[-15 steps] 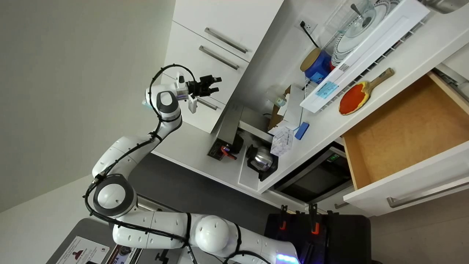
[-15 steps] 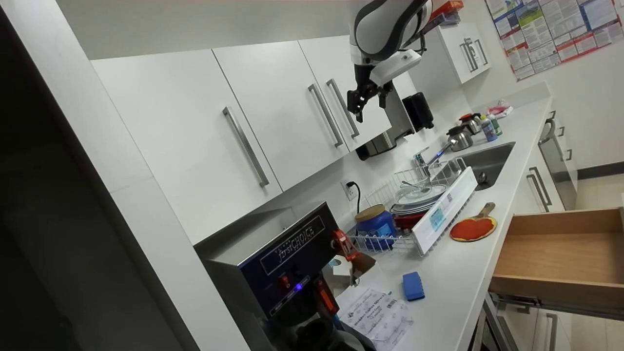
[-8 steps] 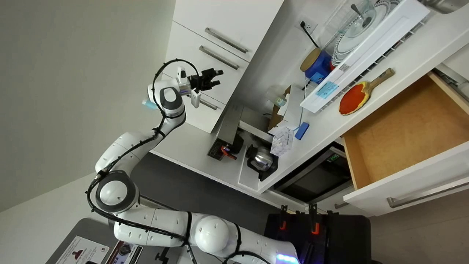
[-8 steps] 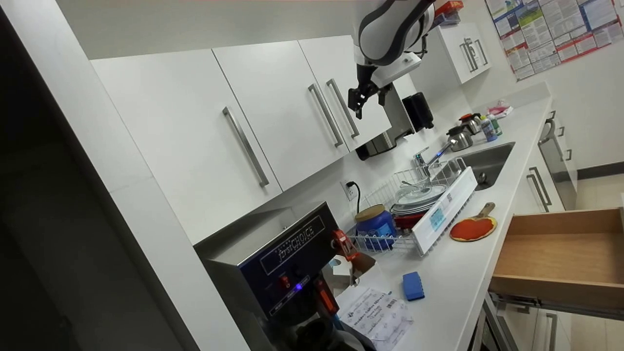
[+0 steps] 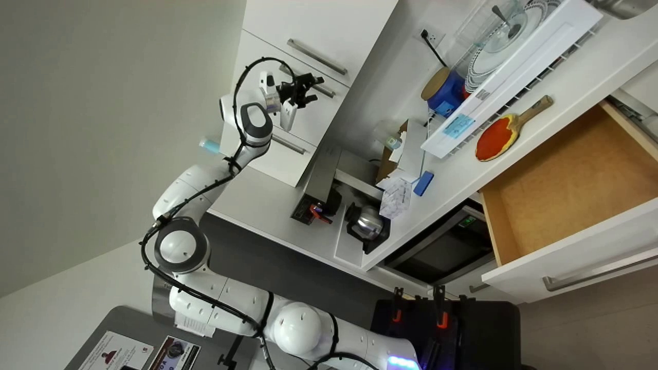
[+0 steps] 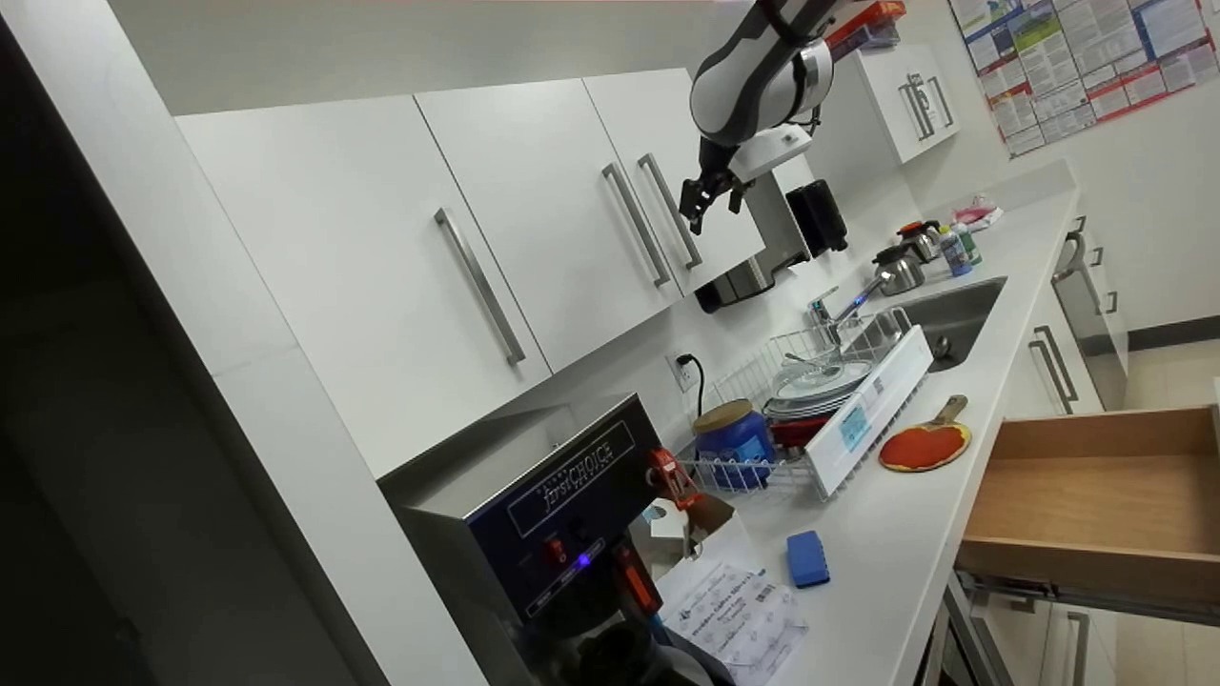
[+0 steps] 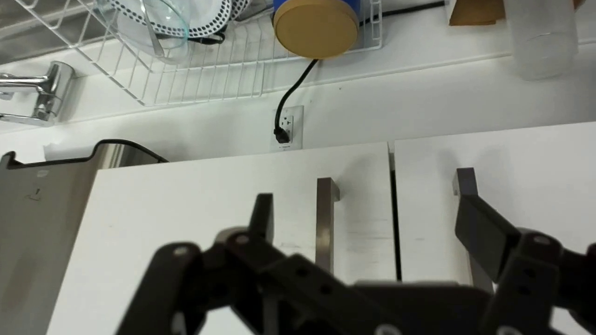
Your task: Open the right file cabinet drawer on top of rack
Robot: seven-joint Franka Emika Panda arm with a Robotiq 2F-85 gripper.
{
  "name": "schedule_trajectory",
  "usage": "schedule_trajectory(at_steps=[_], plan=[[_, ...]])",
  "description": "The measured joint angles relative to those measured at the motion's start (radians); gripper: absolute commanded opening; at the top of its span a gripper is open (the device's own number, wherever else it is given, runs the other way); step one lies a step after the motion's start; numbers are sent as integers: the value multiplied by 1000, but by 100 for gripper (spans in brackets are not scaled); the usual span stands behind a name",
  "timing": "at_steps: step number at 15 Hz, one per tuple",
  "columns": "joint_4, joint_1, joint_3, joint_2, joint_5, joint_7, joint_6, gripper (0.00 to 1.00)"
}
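The file cabinet is the white flat-fronted wall cabinet with slim silver bar handles. Its right drawer front (image 6: pixel 648 124) is shut; it also shows in the wrist view (image 7: pixel 186 200) and in an exterior view (image 5: pixel 329 25). Its handle (image 7: pixel 325 223) lies, seen from the wrist, between my finger tips. My gripper (image 7: pixel 365 214) is open and empty. The right finger overlaps the neighbouring front's handle (image 7: pixel 465 181); whether it touches cannot be told. The gripper is in front of the fronts in both exterior views (image 5: pixel 317 88) (image 6: pixel 716 208). The rack (image 7: pixel 205 66) stands below, holding plates and a blue jar (image 7: pixel 316 28).
A wide wooden-bottomed drawer (image 5: pixel 576 195) stands pulled out below the counter (image 6: pixel 886 514). A dark-fronted appliance (image 6: pixel 572 476) is beside the cabinet. A red paddle-like thing (image 6: pixel 925 446) and a blue block (image 6: pixel 808 559) lie on the counter. A plugged black cord (image 7: pixel 298 83) hangs at the wall.
My open gripper has moved across the cabinet fronts toward the right front's handle, upward in an exterior view. No front has moved.
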Motion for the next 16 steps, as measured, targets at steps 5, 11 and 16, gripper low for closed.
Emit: schedule_trajectory(at_steps=[5,11,16], plan=[[83,-1,0,67,132,-138,0,100],[83,-1,0,76,179,-151,19,100],[127,-15,0,150,349,-253,96,100]])
